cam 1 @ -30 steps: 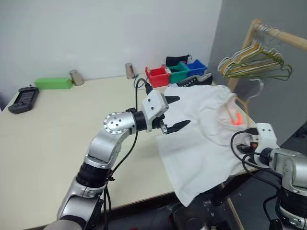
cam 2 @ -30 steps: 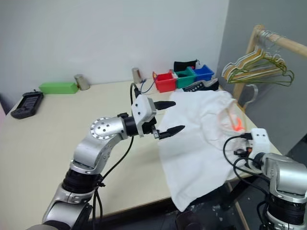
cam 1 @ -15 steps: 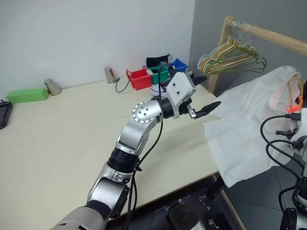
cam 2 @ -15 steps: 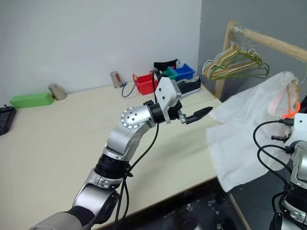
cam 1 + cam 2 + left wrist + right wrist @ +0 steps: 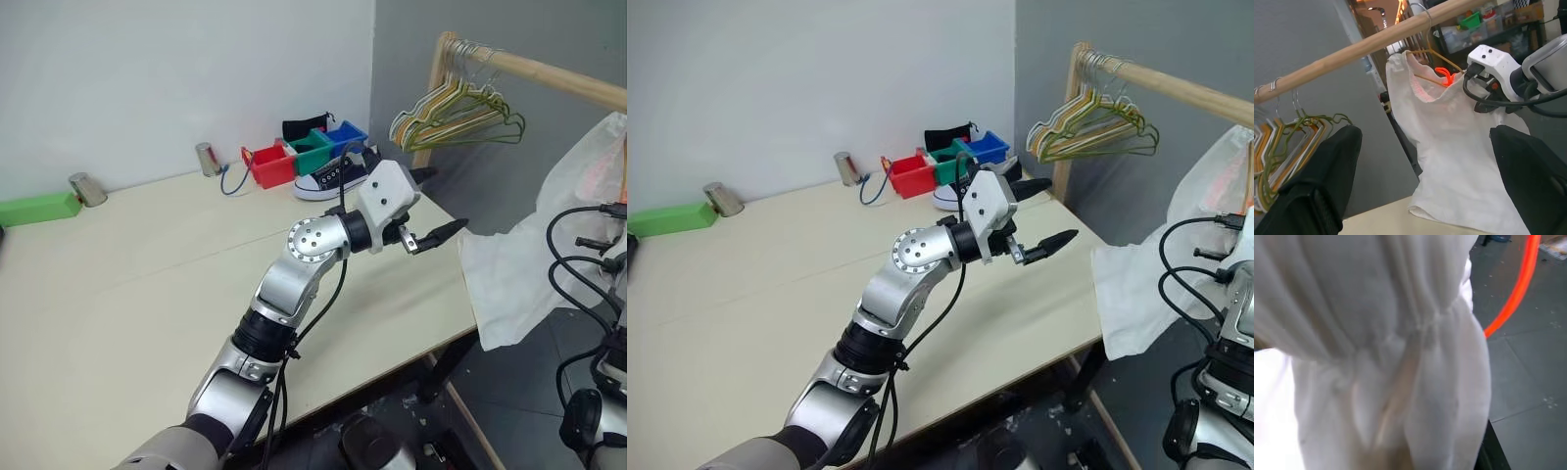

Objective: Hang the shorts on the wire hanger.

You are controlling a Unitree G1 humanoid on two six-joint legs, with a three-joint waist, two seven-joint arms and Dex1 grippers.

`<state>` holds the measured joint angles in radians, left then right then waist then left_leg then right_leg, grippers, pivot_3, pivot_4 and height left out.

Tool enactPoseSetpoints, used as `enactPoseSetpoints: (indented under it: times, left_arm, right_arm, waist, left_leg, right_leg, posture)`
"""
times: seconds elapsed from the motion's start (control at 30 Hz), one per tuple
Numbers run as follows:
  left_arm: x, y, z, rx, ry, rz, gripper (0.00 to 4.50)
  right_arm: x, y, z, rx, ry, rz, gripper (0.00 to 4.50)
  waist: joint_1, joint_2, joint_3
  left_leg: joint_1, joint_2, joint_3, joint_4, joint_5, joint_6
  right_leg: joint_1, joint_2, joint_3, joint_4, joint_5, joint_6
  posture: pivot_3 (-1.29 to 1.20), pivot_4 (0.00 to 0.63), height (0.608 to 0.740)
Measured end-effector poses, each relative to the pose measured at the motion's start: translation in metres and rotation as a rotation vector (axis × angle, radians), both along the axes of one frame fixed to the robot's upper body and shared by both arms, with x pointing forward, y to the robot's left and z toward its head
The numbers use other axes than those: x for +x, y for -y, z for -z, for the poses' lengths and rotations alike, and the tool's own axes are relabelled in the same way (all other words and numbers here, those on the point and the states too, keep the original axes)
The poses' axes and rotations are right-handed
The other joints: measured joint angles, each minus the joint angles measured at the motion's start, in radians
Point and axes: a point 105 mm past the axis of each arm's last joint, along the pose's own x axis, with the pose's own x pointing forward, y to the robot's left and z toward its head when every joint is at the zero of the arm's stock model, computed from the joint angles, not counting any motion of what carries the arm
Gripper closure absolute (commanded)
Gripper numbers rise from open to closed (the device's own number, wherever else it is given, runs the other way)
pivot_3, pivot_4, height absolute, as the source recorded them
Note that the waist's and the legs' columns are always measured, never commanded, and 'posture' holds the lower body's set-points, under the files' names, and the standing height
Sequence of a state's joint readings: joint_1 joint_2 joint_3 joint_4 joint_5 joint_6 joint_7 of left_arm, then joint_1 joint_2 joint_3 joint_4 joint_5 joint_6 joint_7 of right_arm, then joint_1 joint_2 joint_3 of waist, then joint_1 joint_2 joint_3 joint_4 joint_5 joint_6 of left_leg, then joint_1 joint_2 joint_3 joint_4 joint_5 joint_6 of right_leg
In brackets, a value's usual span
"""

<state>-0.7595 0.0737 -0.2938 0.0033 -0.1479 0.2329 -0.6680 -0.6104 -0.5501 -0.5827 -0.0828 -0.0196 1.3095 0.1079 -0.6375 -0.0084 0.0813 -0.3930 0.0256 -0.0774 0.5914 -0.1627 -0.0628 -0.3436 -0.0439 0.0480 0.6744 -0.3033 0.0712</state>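
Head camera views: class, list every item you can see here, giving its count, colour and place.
shorts: one, white, hanging past the table's right edge
wire hanger: one, yellow-tan, inside the shorts' waistband
hangers: a bunch, green, white and yellow, on the wooden rail
wooden rail: one, light wood, upper right
bins: three, red, green, blue, far table edge
sneaker: one, black and white, beside the bins
metal cups: two, silver, by the wall
box: one, green, far left
table: one, cream
left gripper: open, over the table's right edge
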Motion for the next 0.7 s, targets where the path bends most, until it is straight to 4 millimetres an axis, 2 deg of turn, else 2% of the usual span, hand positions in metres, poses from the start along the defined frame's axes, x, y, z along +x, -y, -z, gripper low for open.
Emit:
enactPoseSetpoints:
  times: [0.23, 0.3, 0.33, 0.43, 0.5, 0.53, 0.6, 0.63, 0.7]
  left_arm:
    - [0.002, -0.002, 0.000, 0.008, 0.006, -0.017, 0.06]
    - [0.003, -0.003, 0.001, 0.010, 0.007, -0.022, 0.00]
    - [0.003, -0.003, 0.001, 0.010, 0.008, -0.023, 0.00]
    - [0.003, -0.004, 0.001, 0.013, 0.009, -0.026, 0.00]
    - [0.003, -0.004, 0.001, 0.015, 0.010, -0.028, 0.00]
    - [0.004, -0.004, 0.001, 0.016, 0.010, -0.029, 0.00]
    - [0.005, -0.005, 0.002, 0.019, 0.010, -0.033, 0.00]
    - [0.005, -0.006, 0.002, 0.020, 0.009, -0.035, 0.00]
    - [0.006, -0.007, 0.002, 0.022, 0.009, -0.037, 0.00]
  right_arm:
    - [0.004, -0.020, 0.000, 0.142, -0.014, -0.036, 4.50]
    - [0.004, -0.023, 0.001, 0.151, -0.019, -0.041, 3.98]
    - [0.004, -0.023, 0.001, 0.150, -0.019, -0.037, 3.95]
    - [0.001, -0.019, -0.004, 0.127, -0.002, -0.024, 3.21]
    - [0.000, -0.017, -0.010, 0.081, 0.004, -0.022, 2.90]
    - [-0.001, -0.015, -0.017, 0.030, 0.016, -0.021, 2.51]
    - [-0.004, -0.015, -0.023, -0.037, 0.020, -0.025, 2.14]
    - [-0.005, -0.018, -0.025, -0.067, 0.022, -0.035, 1.80]
    - [-0.006, -0.027, -0.028, -0.123, 0.027, -0.061, 1.42]
  waist:
    - [0.004, 0.000, 0.000]
    - [0.004, 0.000, 0.000]
    - [0.004, 0.000, 0.000]
    - [0.004, 0.000, 0.000]
    - [0.004, 0.000, 0.000]
    - [0.002, 0.000, 0.000]
    - [0.001, 0.000, 0.000]
    - [0.000, 0.000, 0.000]
    - [-0.001, -0.001, 0.001]
  left_leg:
    - [0.000, 0.000, 0.000, 0.000, 0.000, 0.000]
    - [0.000, 0.000, 0.000, 0.000, 0.000, 0.000]
    - [-0.001, 0.000, 0.000, 0.000, 0.000, 0.000]
    - [0.000, 0.000, 0.000, 0.000, 0.000, 0.000]
    - [0.000, 0.000, 0.000, 0.000, 0.000, 0.000]
    - [0.000, 0.000, 0.000, 0.000, 0.000, 0.000]
    - [0.000, 0.000, 0.000, -0.001, -0.001, -0.001]
    - [0.000, 0.000, 0.000, -0.001, -0.001, -0.001]
    - [0.000, 0.000, 0.000, -0.001, -0.001, -0.001]
  right_leg:
    - [0.000, 0.000, -0.001, 0.000, 0.000, 0.000]
    - [0.001, 0.000, 0.000, -0.001, 0.000, 0.000]
    - [0.001, 0.000, 0.000, -0.001, 0.000, 0.000]
    - [0.001, -0.001, -0.001, -0.001, 0.000, 0.000]
    - [0.001, -0.001, 0.000, -0.001, -0.001, 0.000]
    - [0.001, -0.001, -0.001, -0.001, -0.001, 0.000]
    - [0.000, -0.001, -0.001, -0.001, -0.001, -0.001]
    - [0.000, -0.001, -0.001, -0.001, -0.002, -0.003]
    - [0.000, -0.001, 0.000, -0.001, -0.004, -0.006]
  posture:
    - [-0.53, 0.009, 0.740]
    - [-0.53, 0.010, 0.740]
    - [-0.53, 0.010, 0.740]
    - [-0.54, 0.010, 0.740]
    - [-0.54, 0.012, 0.740]
    - [-0.54, 0.013, 0.740]
    - [-0.54, 0.017, 0.740]
    - [-0.54, 0.021, 0.740]
    - [-0.55, 0.027, 0.740]
